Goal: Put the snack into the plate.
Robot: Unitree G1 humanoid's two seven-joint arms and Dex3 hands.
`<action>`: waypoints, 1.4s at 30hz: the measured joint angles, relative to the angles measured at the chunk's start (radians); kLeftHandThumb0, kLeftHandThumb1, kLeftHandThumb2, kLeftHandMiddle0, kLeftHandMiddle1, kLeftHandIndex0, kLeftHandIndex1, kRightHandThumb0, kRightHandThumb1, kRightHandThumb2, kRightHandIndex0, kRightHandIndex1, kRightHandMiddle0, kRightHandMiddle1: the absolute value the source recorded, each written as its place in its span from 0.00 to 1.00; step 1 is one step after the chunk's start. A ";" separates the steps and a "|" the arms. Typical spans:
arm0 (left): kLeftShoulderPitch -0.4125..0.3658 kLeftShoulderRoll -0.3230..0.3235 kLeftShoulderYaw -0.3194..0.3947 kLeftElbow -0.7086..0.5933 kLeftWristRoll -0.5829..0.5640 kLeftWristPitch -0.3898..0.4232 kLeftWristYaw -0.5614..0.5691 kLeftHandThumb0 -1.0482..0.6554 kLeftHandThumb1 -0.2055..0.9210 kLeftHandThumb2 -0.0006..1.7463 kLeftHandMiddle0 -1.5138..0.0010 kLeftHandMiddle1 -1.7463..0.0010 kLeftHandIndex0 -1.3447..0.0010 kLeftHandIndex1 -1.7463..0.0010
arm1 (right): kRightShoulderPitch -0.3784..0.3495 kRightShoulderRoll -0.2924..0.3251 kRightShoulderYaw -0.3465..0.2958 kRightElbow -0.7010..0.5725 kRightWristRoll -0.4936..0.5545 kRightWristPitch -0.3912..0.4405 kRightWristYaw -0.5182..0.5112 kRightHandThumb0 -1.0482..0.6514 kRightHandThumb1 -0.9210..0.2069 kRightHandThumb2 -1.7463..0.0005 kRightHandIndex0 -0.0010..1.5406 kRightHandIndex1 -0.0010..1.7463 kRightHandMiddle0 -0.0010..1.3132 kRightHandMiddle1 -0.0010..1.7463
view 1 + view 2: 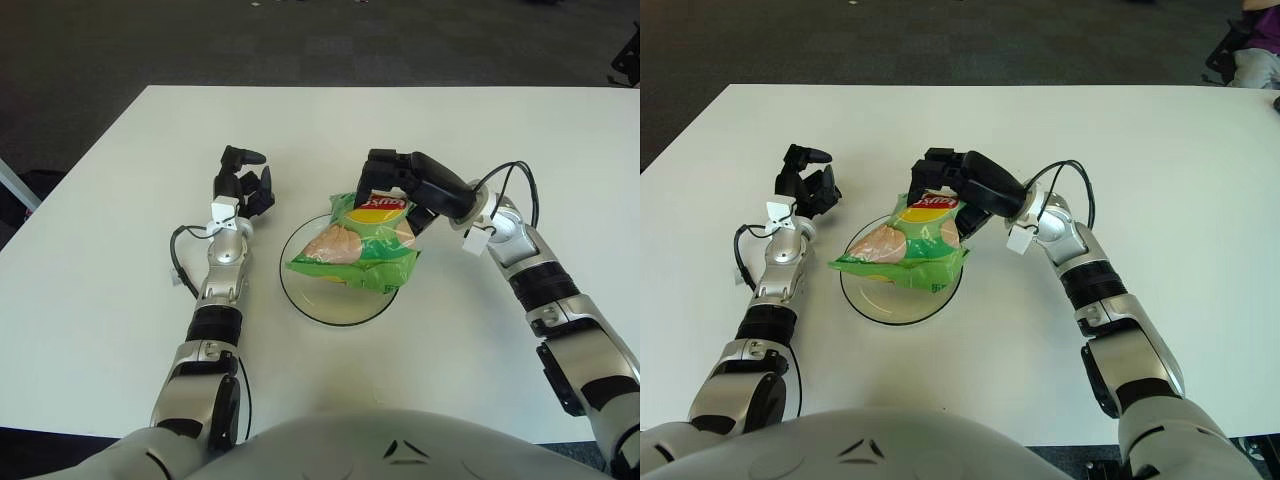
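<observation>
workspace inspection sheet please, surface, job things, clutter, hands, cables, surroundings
surface: white table, bare around the work area
job's things: green chip bag held over the plate, covering its far half; whether it touches the plate cannot be told
clutter: nothing seen
hands: right hand grips the bag's top end; left hand idle to the left of the plate, fingers loosely curled, holding nothing
cables: black cable loop beside the left forearm; black cable arc above the right wrist
surroundings: dark carpet floor beyond the table
</observation>
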 measured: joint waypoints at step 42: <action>-0.007 0.003 -0.001 0.007 0.000 -0.010 0.000 0.40 0.82 0.45 0.42 0.00 0.76 0.00 | -0.068 -0.072 -0.032 0.177 0.210 -0.157 0.232 0.35 0.00 0.72 0.00 0.00 0.06 0.00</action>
